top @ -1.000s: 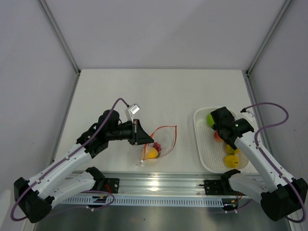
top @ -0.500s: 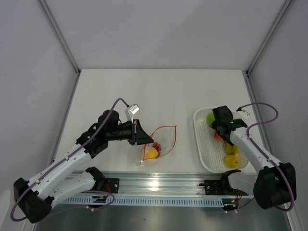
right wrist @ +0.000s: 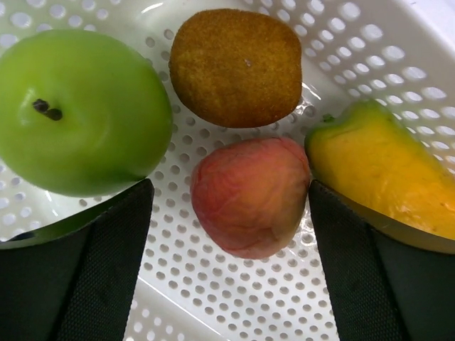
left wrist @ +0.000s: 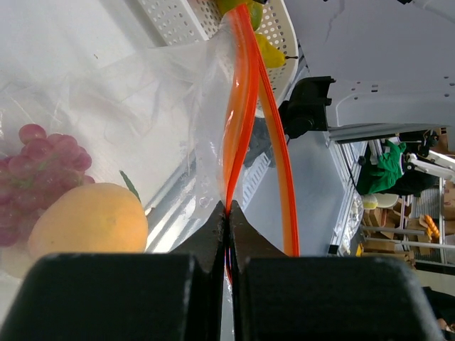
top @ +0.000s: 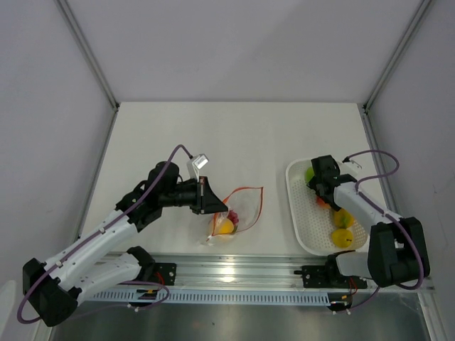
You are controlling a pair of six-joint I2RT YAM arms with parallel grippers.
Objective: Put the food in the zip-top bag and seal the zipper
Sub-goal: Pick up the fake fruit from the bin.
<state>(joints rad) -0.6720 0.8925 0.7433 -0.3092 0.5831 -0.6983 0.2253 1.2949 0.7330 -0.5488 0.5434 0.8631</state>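
Left gripper [left wrist: 227,213] has its fingers pinched tight on the orange-red zipper [left wrist: 238,106] of the zip-top bag [top: 240,207], which lies on the table [top: 213,135] near the middle with its mouth hanging open. 2 bits of food are inside it: red grapes [left wrist: 43,160] and a yellow mango [left wrist: 85,220]. Right gripper [right wrist: 231,206] hangs low over the white tray [top: 300,220], fingers spread wide on either side of a peach [right wrist: 249,195], gripping nothing. Green apple [right wrist: 78,106], brown kiwi [right wrist: 234,67] and a yellow fruit [right wrist: 384,177] sit right around it.
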